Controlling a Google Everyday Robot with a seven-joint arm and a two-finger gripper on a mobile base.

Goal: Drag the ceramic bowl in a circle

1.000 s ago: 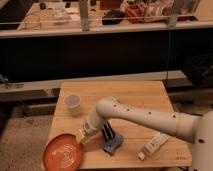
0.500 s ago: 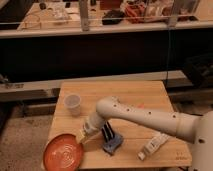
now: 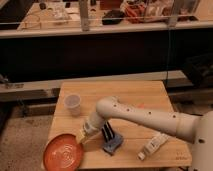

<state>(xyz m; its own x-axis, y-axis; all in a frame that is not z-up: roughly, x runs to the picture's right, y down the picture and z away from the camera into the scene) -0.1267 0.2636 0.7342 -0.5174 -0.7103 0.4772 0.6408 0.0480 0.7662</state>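
looking barely started, the gripper (image 3: 83, 136) sits open at the rim of the orange bowl (image 3: 60, 157), whole circle seemingly left to drag.

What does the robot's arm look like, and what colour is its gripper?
The arm is a thick, smooth, off-white tube with rounded joints and a few small dark dots near its bend. It narrows to a tan gripper with yellowish tips, down at the rim of the ceramic bowl.
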